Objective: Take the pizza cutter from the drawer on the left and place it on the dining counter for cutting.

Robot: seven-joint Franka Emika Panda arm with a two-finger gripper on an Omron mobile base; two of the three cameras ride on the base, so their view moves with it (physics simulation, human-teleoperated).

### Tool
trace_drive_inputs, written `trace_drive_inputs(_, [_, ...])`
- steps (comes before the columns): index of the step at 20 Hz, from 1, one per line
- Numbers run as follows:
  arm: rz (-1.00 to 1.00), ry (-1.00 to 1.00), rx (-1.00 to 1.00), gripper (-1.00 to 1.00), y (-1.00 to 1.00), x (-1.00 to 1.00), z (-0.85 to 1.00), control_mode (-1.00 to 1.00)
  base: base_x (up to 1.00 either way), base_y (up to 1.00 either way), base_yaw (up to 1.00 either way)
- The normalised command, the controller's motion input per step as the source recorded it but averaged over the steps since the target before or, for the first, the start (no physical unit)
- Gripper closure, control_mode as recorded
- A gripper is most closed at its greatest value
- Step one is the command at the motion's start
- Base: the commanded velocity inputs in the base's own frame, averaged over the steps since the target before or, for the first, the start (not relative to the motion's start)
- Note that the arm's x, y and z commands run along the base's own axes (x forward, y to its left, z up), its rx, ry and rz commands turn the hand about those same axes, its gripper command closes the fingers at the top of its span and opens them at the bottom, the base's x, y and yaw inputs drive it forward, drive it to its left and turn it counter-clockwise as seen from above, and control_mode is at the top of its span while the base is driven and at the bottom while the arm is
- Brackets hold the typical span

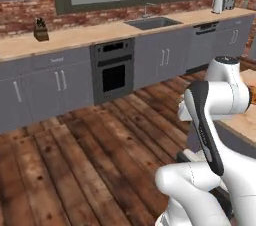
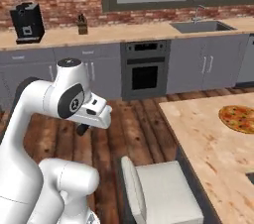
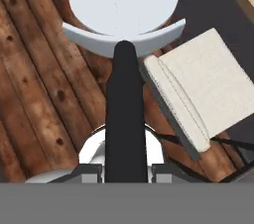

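Note:
In the hand view, the pizza cutter's slim black handle runs up from between my fingertips to its pale round wheel. My gripper is shut on the handle. The cutter hangs over the wooden floor beside a white stool. From the right base view, the gripper is a dark tip under the white hand, left of the dining counter. A slice of the same light-tan counter appears past the arm in the left base view. The drawer is out of view.
A pizza lies on the dining counter. The white stool stands against the counter's side, close to the arm. Along the far wall run grey cabinets with an oven, a sink and a coffee machine. Open wooden floor lies between.

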Motion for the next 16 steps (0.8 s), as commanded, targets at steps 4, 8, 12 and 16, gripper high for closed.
trace_drive_inputs(4, [0.00,0.00,0.00,1.00,0.00,0.00,0.00,1.00,0.20,0.18,-0.76])
trace_drive_inputs(8, [0.00,0.00,0.00,1.00,0.00,0.00,0.00,1.00,0.20,0.06,-0.81])
trace_drive_inputs(12, [0.00,0.00,0.00,1.00,0.00,0.00,0.00,1.00,0.00,0.38,-0.83])
trace_drive_inputs(16, [0.00,0.00,0.00,1.00,0.00,0.00,0.00,1.00,0.00,0.56,-0.80])
